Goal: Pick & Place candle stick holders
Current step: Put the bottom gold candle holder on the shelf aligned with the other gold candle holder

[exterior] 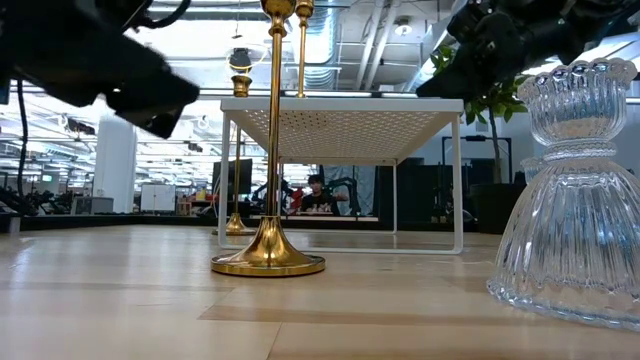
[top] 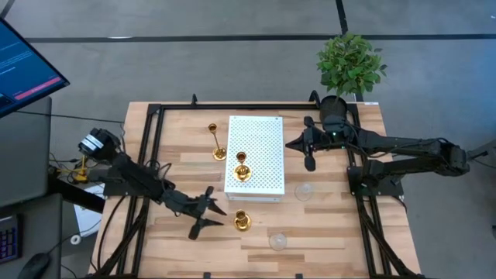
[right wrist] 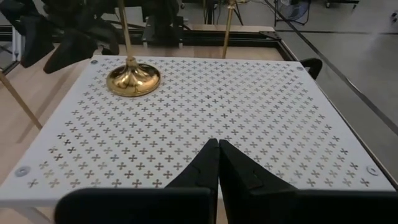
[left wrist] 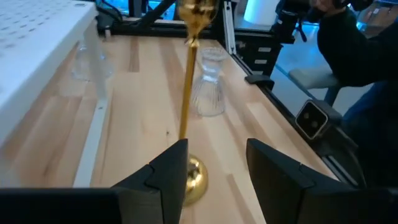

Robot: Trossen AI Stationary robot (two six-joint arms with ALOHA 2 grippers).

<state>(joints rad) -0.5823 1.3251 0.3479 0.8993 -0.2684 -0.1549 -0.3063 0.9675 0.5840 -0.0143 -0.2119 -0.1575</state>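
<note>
A tall thin-stemmed gold holder [top: 242, 222] stands by its round base on the table, near the front of the white perforated rack [top: 267, 136]. My left gripper [top: 221, 217] is open, higher than that base [left wrist: 198, 177]. The stem stands just ahead of the fingers, beside one of them; I see no touch. A second gold holder [top: 242, 167] stands on the rack, and a third [top: 218, 143] on the table left of it. Two clear glass holders [top: 304, 191] [top: 278, 242] stand on the table. My right gripper [top: 291, 144] is shut and empty above the table just right of the rack.
A potted green plant [top: 349, 66] stands at the table's far right corner. A black frame [top: 151, 147] runs along the table's edges. A monitor [top: 23, 66] stands off the table's left. Bare wood lies at the table's near left [top: 147, 244].
</note>
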